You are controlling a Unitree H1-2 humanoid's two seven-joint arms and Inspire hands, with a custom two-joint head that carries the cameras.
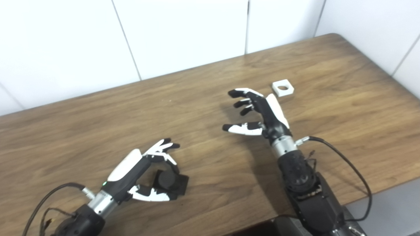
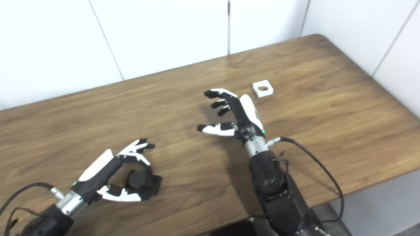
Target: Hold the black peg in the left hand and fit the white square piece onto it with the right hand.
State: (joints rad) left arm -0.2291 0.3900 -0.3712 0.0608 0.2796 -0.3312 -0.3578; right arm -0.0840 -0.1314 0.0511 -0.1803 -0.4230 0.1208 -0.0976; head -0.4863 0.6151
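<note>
The black peg (image 1: 170, 183), a short cylinder on a square base, is at the table's front left. My left hand (image 1: 141, 173) is cupped around it: the thumb lies along its near side, the lower fingers curl over its far side, and the upper fingers stay spread above it. The thumb and a curled finger grip the peg between them. The white square piece (image 1: 283, 88), with a round hole, lies flat on the table further back and to the right. My right hand (image 1: 259, 113) is open and empty with its fingers spread, hovering just left of and nearer than the white piece, not touching it.
The wooden table (image 1: 344, 108) runs to a white wall at the back; its right corner is rounded and its front edge is close to both arms. A black cable (image 1: 354, 170) loops from the right wrist past the table's front edge.
</note>
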